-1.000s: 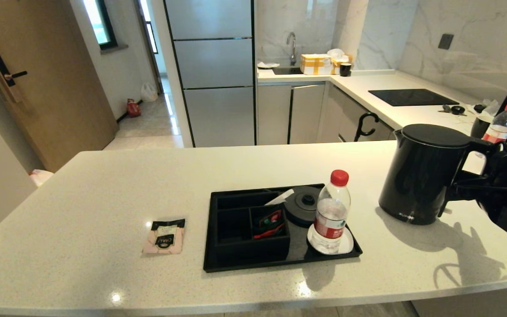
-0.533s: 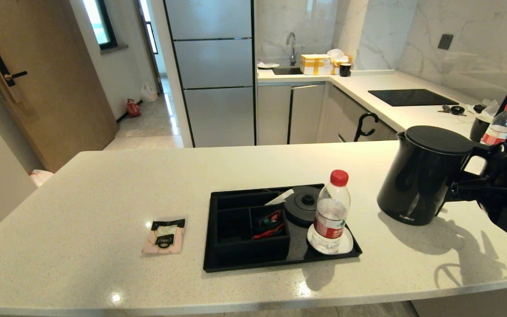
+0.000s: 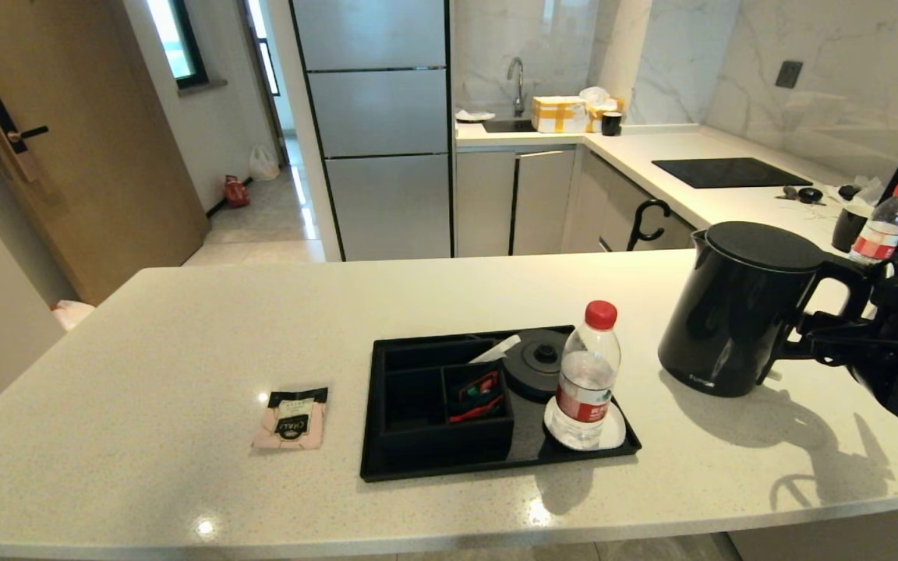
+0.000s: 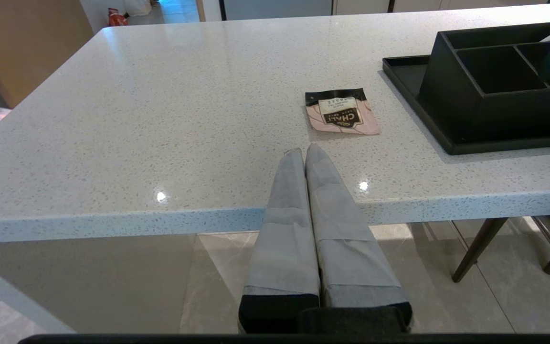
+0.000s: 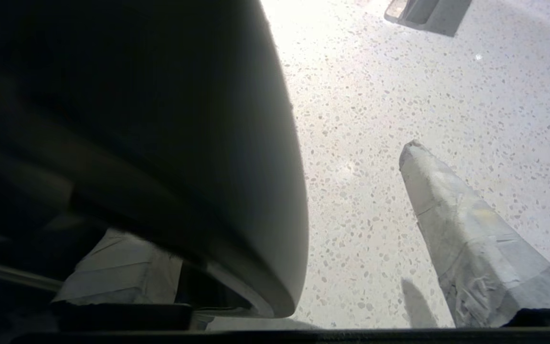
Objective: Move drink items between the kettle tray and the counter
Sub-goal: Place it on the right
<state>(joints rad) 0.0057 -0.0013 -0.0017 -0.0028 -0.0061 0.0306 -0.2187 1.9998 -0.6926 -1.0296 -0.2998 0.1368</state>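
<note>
The black kettle [image 3: 737, 312] stands at the right of the counter [image 3: 184, 327], its base on the stone. My right gripper [image 3: 796, 343] reaches into its loop handle from the right. In the right wrist view the kettle [image 5: 136, 119] covers one finger, while the other finger [image 5: 466, 239] stands well apart with bare counter between, so the gripper is open. The pink sachet [image 3: 291, 418] lies flat left of the kettle tray [image 3: 496, 463]. My left gripper [image 4: 303, 152] is shut and empty at the counter's front edge, just short of the sachet [image 4: 342, 111].
On the tray, a water bottle [image 3: 588, 374] with a red cap stands on the white coaster [image 3: 613, 436], beside the bare round kettle base [image 3: 539, 358]. Red and green packets [image 3: 476, 393] fill one compartment. A second bottle [image 3: 882, 226] stands behind my right arm.
The kettle and my right gripper have shifted a little left, toward the tray. Sachet, tray and bottle have not moved.
</note>
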